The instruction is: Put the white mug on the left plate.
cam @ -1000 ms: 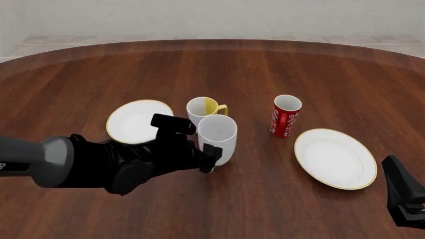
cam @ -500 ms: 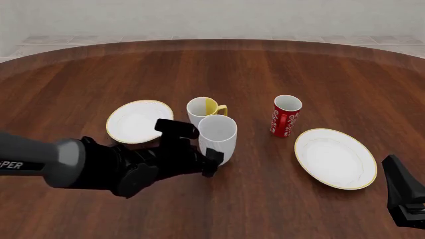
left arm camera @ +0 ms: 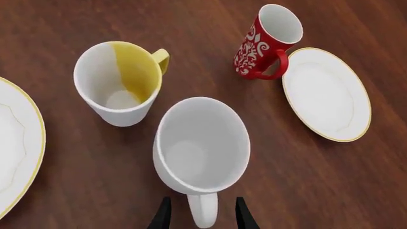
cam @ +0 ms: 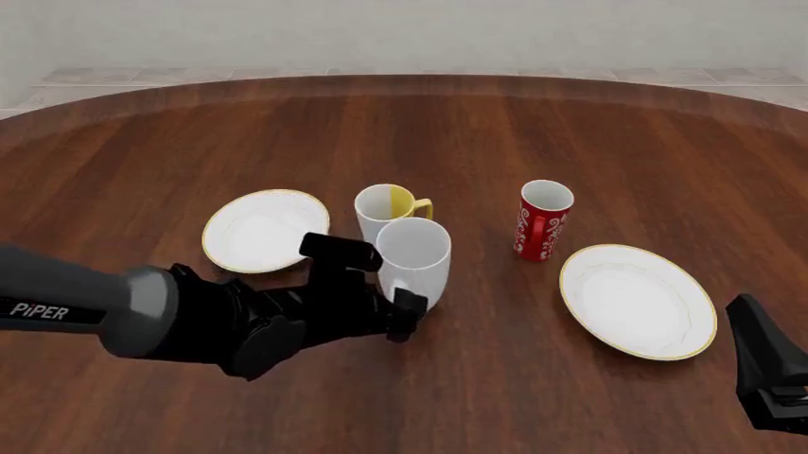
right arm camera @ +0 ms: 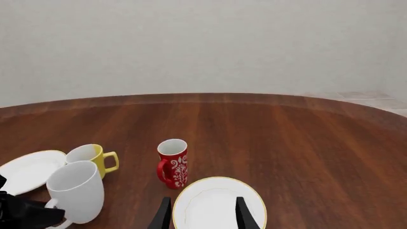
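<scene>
The tall white mug (cam: 414, 253) stands upright on the table, just in front of a shorter mug with a yellow inside. In the left wrist view the white mug (left arm camera: 200, 148) has its handle pointing toward the camera. My left gripper (left arm camera: 202, 218) is open, with one finger on each side of the handle and a gap on both sides. In the front view the left gripper (cam: 399, 312) sits low at the mug's near side. The left plate (cam: 259, 230), white with a gold rim, lies bare to the left of the mugs. My right gripper (right arm camera: 202, 217) is open and empty at the table's near right.
The white mug with yellow inside (cam: 386, 208) stands right behind the white mug, nearly touching it. A red patterned mug (cam: 544, 220) stands to the right. The larger gold-rimmed plate (cam: 638, 301) lies at the right, near the right arm (cam: 767, 374).
My left gripper has moved a little lower and further toward the white mug's handle. The mug, plates and right arm have not moved.
</scene>
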